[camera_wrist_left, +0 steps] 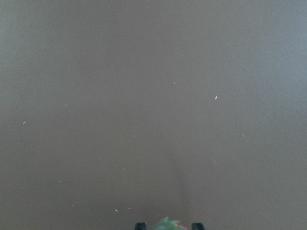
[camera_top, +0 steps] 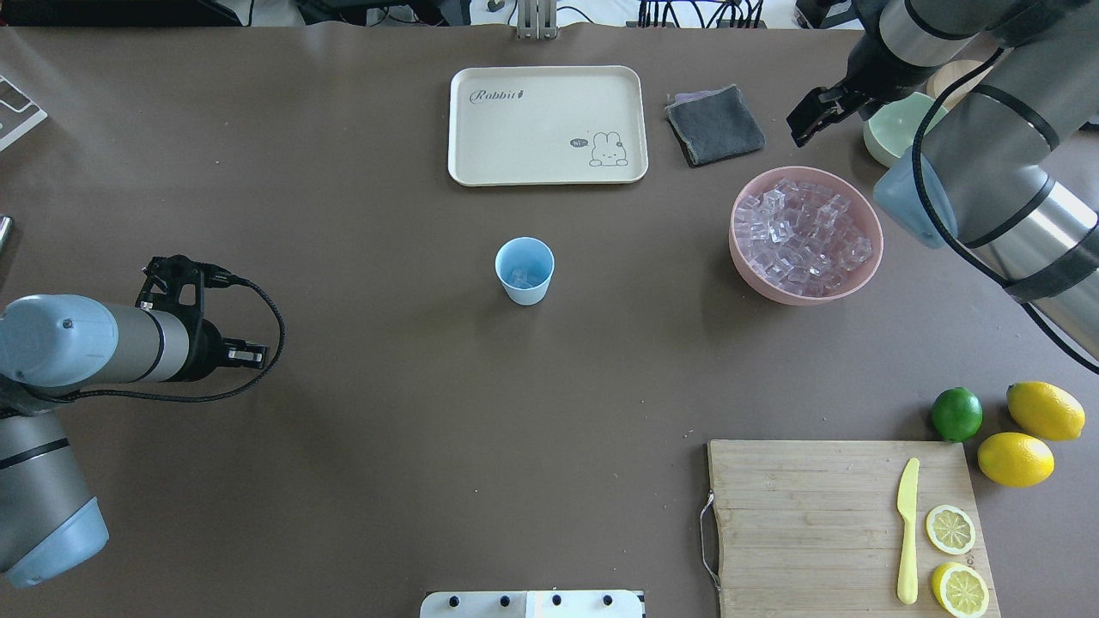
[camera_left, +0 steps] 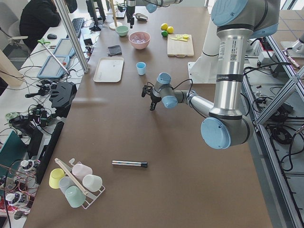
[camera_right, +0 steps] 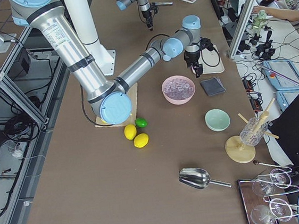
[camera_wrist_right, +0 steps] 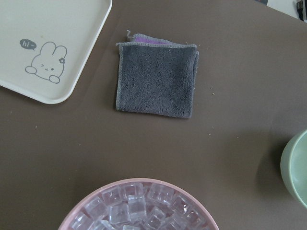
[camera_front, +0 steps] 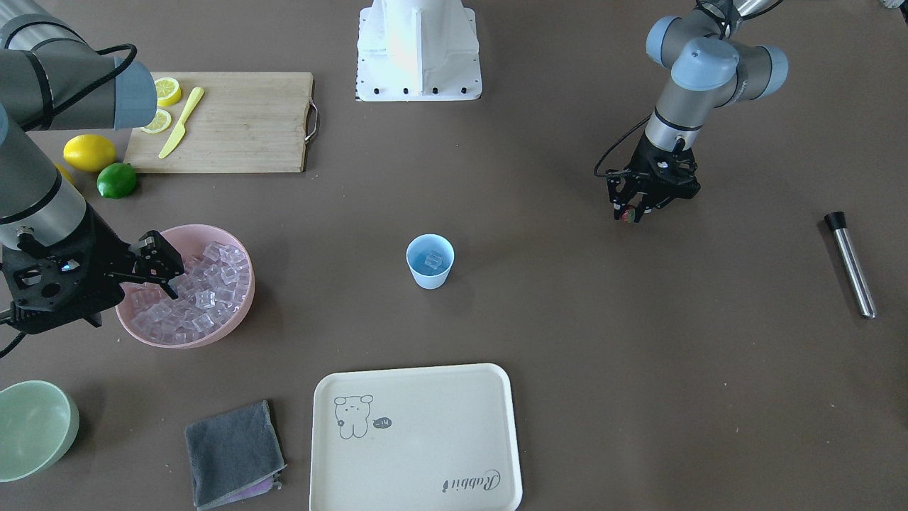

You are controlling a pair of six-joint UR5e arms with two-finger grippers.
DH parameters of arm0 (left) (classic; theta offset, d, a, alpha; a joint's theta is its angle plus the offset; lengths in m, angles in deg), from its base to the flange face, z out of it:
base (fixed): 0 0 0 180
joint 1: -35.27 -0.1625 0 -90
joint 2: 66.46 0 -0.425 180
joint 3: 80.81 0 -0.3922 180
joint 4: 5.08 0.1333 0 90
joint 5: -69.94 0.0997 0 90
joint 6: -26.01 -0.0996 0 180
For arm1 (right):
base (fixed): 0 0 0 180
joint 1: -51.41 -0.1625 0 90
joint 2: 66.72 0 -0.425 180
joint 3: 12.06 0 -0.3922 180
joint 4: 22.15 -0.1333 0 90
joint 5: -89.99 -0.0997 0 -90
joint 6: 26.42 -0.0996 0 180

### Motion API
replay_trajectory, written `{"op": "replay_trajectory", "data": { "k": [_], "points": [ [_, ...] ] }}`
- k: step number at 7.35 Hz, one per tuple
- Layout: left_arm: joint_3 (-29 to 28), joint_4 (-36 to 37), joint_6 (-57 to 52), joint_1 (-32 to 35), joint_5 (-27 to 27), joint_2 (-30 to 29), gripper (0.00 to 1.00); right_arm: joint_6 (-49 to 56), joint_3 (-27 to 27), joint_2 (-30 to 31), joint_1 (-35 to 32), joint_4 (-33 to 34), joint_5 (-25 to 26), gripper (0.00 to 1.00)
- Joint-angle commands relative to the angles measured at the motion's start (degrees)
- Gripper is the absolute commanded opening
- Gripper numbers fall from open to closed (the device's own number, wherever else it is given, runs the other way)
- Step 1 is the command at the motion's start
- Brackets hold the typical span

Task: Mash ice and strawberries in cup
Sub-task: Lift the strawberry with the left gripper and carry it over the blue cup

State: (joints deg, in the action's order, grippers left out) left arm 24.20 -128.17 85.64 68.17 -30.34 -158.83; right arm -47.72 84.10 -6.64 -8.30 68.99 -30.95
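Observation:
The light blue cup [camera_front: 430, 275] stands mid-table, also in the overhead view [camera_top: 524, 287], with ice cubes [camera_front: 433, 260] inside. More ice [camera_front: 206, 284] fills the pink bowl [camera_front: 248, 301]. My left gripper [camera_front: 630, 213] hovers above the bare table, well off to the cup's side, shut on a small red strawberry [camera_front: 627, 216]. Its green top shows between the fingertips in the left wrist view [camera_wrist_left: 168, 224]. My right gripper [camera_front: 162, 266] hangs over the pink bowl's edge, fingers apart and empty; its wrist view shows the bowl rim [camera_wrist_right: 139, 181] below.
A metal muddler [camera_front: 851, 266] lies beyond the left gripper. A cream tray [camera_front: 418, 497], grey cloth [camera_front: 230, 451] and pale green bowl [camera_front: 32, 426] line the far edge. A cutting board [camera_front: 241, 121] with knife and lemon slices, whole lemons and a lime [camera_front: 117, 179] sit near the robot's base.

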Motion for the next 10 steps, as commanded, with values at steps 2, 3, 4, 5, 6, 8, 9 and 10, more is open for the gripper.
{"op": "replay_trajectory", "data": {
  "k": [2, 3, 4, 5, 6, 8, 9, 10],
  "points": [
    [6.52, 19.66, -0.3, 6.98, -6.65, -12.32, 0.0, -0.49, 0.34, 0.13, 0.12, 0.0, 0.0, 0.95],
    [3.04, 30.17, -0.04, 7.0, -7.12, -25.36, 0.0, -0.49, 0.43, 0.13, 0.12, 0.0, 0.0, 0.95],
    [-2.3, 34.19, 0.13, 6.57, -7.04, -34.54, 0.0, -0.41, 0.43, 0.22, 0.12, 0.0, -0.08, 0.95],
    [-5.49, 33.97, 0.66, 5.95, -7.13, -38.29, 0.0, -0.14, 0.43, 0.56, 0.2, -0.09, -0.08, 0.95],
    [-11.7, 32.31, 0.75, 5.86, -7.13, -44.33, 0.0, -0.05, 0.43, 0.74, 0.12, 0.0, -0.08, 0.95],
    [-22.37, 26.18, 3.8, 5.77, -6.95, -50.27, 0.0, -0.14, 0.87, 1.09, 0.12, 0.0, -0.17, 0.95],
    [-23.96, 25.28, 4.7, 4.99, -6.34, -51.41, 0.0, 0.03, 2.09, 2.23, 0.12, 0.0, -0.17, 0.95],
    [-24.33, 25.18, 5.75, 3.33, -2.68, -51.68, 0.0, 0.03, 3.06, 2.93, 0.12, 0.0, -0.26, 0.95]
  ]
}}
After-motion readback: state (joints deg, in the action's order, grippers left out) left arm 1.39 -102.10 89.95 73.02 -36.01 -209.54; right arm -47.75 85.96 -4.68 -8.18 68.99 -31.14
